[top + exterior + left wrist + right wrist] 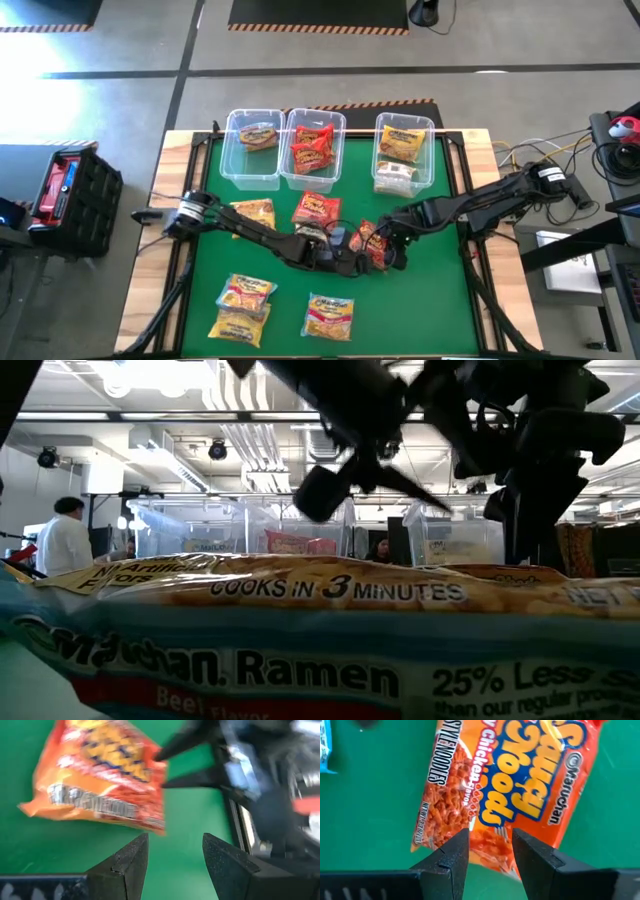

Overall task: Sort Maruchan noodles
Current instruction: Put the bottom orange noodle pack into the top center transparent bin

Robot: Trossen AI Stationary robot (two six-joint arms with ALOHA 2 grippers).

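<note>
Maruchan noodles lie loose on the green mat: an orange packet [366,238] at the middle, a red one [315,208], a yellow-orange one [252,212], and yellow ones [245,292] [328,315] near the front. My right gripper [490,852] is part open at the orange packet [510,785]. My left gripper [175,855] stands open just left of it, with nothing between its fingers. It looks at the same packet [100,770]. Three clear bins [252,175] along the far edge hold more packets. My right gripper's two parted fingers are at the orange packet's short end [490,845]. The fingers slant down from the table's right side. The packet stretches away from the fingers. In the left wrist view the fingertips [170,750] sit on its edge. Whether it is clear of the mat, I cannot tell.
The two arms nearly meet at the mat's middle [350,255]. The middle bin [312,150] holds red packets and the right bin [403,150] yellow ones. A packet [320,630] lies right before the low camera and blocks most of that view. Black rails frame the mat.
</note>
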